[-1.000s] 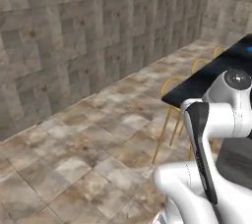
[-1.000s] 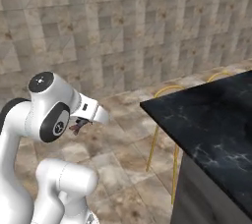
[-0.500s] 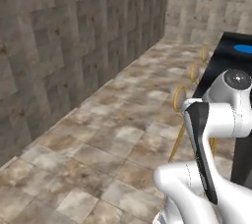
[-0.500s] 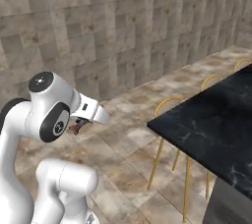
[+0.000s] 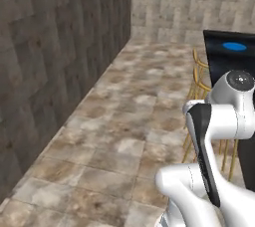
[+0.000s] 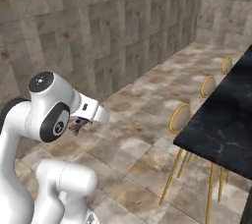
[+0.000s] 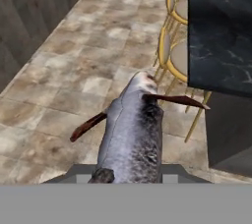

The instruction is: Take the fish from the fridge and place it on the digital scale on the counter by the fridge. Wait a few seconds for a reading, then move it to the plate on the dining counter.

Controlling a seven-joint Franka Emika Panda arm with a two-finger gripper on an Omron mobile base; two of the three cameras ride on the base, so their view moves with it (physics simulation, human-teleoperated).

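The stone-block wall (image 5: pixel 55 71) and the mottled tile floor (image 5: pixel 124 136) take up most of both base views, with the white arm (image 5: pixel 219 121) rising in the foreground of each. The dining counter (image 6: pixel 221 120), a black island top with pale veins, reaches in from the right of the right base view, and gold-legged stools (image 6: pixel 179 120) stand in a row along its left edge. The left base view catches the far part of the same counter and, on it, the bright blue plate (image 5: pixel 234 47), which the right base view leaves out. The hand view looks down over the floor toward the counter's corner and the stools, and it gives what the base views barely show: the fish (image 7: pixel 133 129), grey and speckled with dark reddish fins, lying lengthwise straight out from the jaws (image 7: pixel 128 171), its tail end buried between them and its head pointing toward the stools. The jaws are clamped on that tail end, the fingertips themselves hidden under the body. In the right base view the fish appears as a small brownish shape hanging under the hand, well apart from the counter and over bare floor.
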